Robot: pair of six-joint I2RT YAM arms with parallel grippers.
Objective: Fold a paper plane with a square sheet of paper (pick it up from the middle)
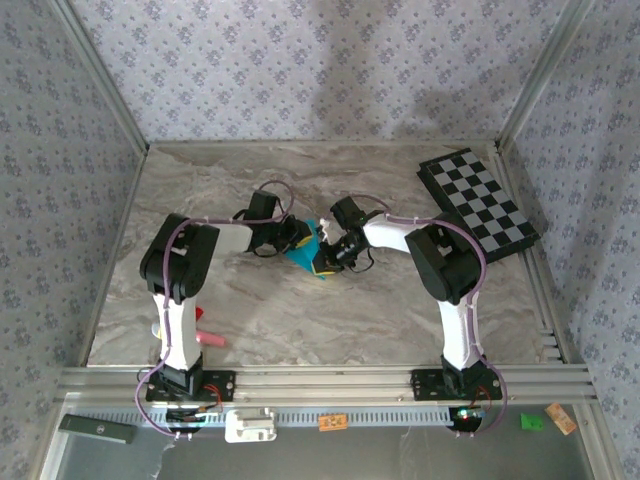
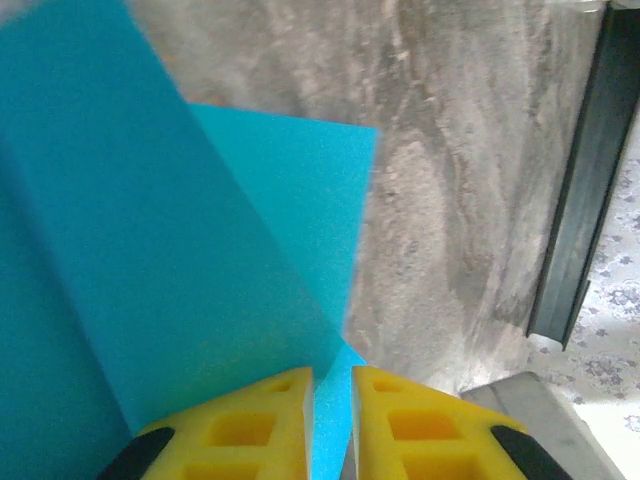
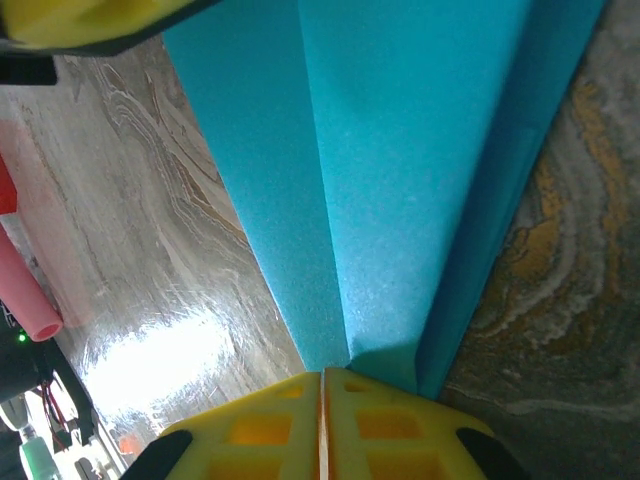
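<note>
The creased paper [image 1: 303,252] is held at the middle of the table [image 1: 300,320], between the two arms. The left gripper [image 2: 331,378] is partly open at one edge of it. The right gripper [image 3: 322,378] is pinched tight on a folded ridge.

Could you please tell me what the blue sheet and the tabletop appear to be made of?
The blue sheet looks like thin matte paper: it holds sharp, straight creases and shows a fine grain with no glare. The tabletop looks like polished marble or a marble-print laminate, I cannot tell which: grey-brown veining, with a bright glossy reflection in the right wrist view.
</note>
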